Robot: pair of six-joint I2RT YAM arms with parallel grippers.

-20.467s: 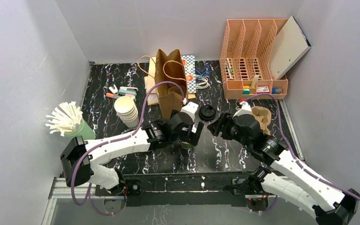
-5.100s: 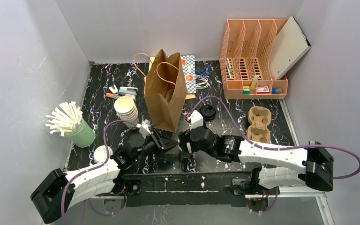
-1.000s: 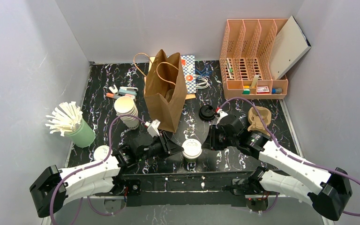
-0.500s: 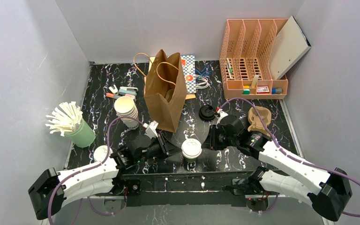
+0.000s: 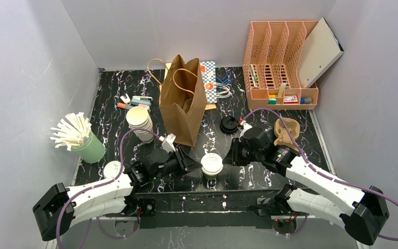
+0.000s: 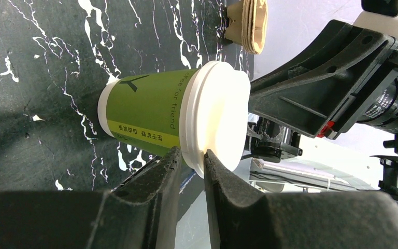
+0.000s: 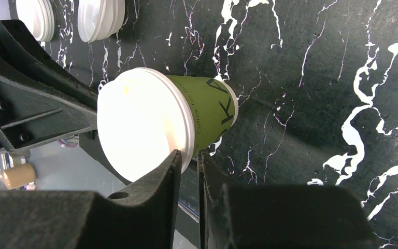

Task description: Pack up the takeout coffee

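Observation:
A green-sided takeout coffee (image 5: 212, 164) with a white sip lid stands upright near the table's front edge, between both arms. From the left, my left gripper (image 5: 193, 165) meets it. In the left wrist view its fingertips (image 6: 189, 155) straddle the lid's rim, one under the rim against the green cup (image 6: 145, 111), one on the lid's top. My right gripper (image 5: 228, 157) comes from the right and pinches the same lid's rim (image 7: 188, 155) on the opposite side of the cup (image 7: 212, 111). A stack of white lids lies at the front left.
A brown paper bag (image 5: 183, 106) stands open behind the cup. A stack of lidless cups (image 5: 140, 123) is to its left, a loose black lid (image 5: 229, 124) to its right. A cardboard cup carrier (image 5: 286, 129) lies by the right arm. A green holder of white sticks (image 5: 80, 139) stands left, an orange file rack (image 5: 280, 62) back right.
The left arm moved toward the near edge and its gripper closed at the cup's lid. The green cup stays in place; the right arm came lower and its gripper closed on the lid.

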